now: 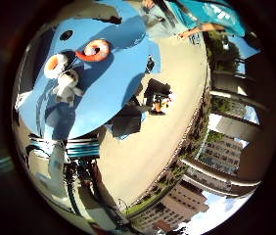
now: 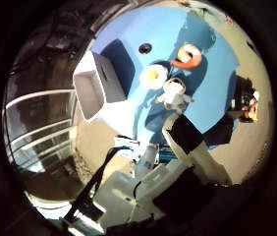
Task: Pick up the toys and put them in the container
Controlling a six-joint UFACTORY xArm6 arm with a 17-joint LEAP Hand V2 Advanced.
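Three toys lie close together on the blue table (image 2: pixel 212 98), well below the palm: a white plush (image 2: pixel 174 94), a pale round toy (image 2: pixel 153 76) and an orange shrimp (image 2: pixel 188 56). The white container (image 2: pixel 96 88) stands beside them. The hand (image 2: pixel 192 147) hangs open, fingers relaxed, holding nothing.

The hand (image 2: pixel 178 162) is seen built of white blocky housings joined by black segments. One finger (image 2: pixel 190 140), nearest the blue table (image 2: pixel 128 44), is made of a black block followed by a white casing. Smooth, boxy white shells are noted behind it.
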